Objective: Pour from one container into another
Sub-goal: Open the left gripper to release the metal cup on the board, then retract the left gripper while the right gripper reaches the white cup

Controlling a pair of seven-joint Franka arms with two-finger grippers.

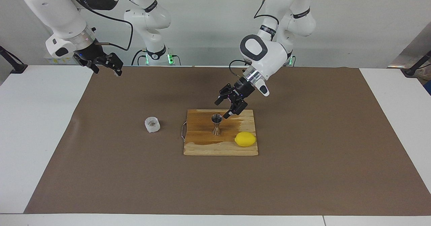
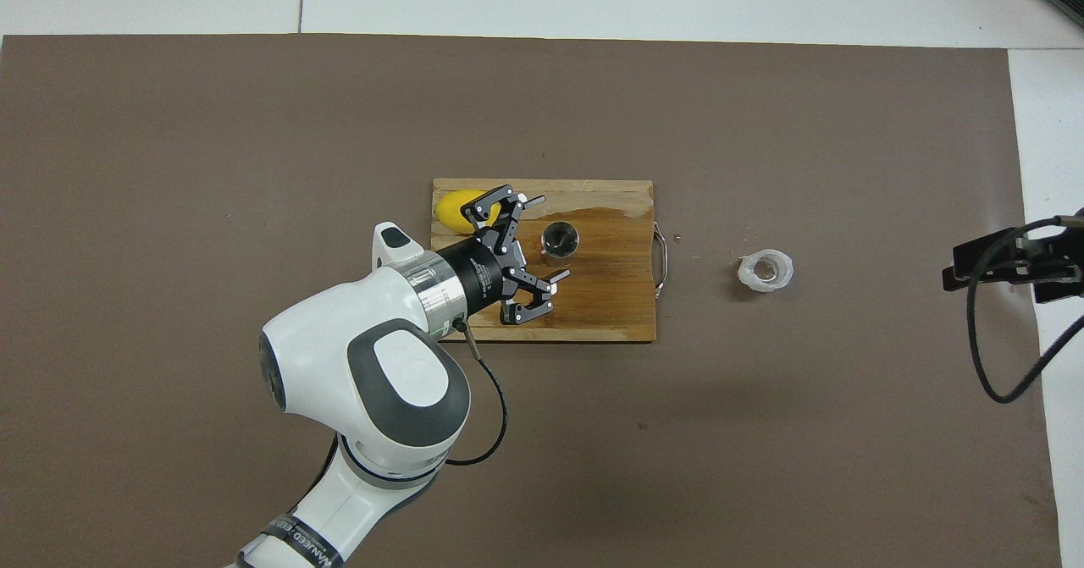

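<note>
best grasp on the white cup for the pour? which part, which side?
Probably the cup's side wall, jaws level across its width. It stands upright on the brown mat, mouth up, squat and round, apart from the board, so nothing blocks a side approach. Come in from the right arm's end of the table; the right gripper is open above that end. A side hold keeps the mouth free for tipping.

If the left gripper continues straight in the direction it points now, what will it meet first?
Probably the brown mat beyond the cutting board; the open left gripper points down toward it, though depth is uncertain.
</note>
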